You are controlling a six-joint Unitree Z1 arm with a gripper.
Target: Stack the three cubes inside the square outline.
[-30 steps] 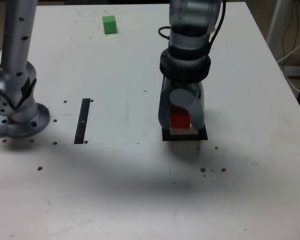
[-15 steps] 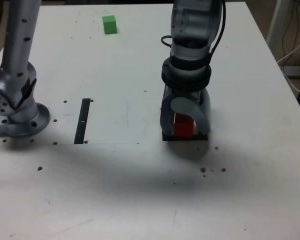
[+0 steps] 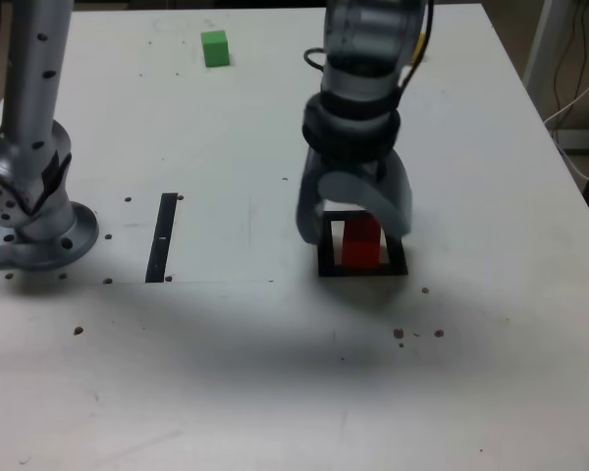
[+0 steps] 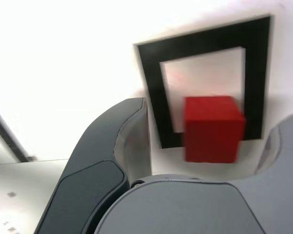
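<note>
Red cube [image 3: 361, 243] sits inside the square outline [image 3: 327, 266], free of any grip. Over it the end effector [image 3: 354, 212] hangs spread wide, holding nothing, fingers [image 4: 107, 146] either side of the cube. Green cube [image 3: 214, 47] waits well apart at the white counter's [image 3: 245, 363] far edge.

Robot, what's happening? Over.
Gripper open, jaws astride the red cube. Cube inside the square. Green cube far off. Nothing in the way.
</note>
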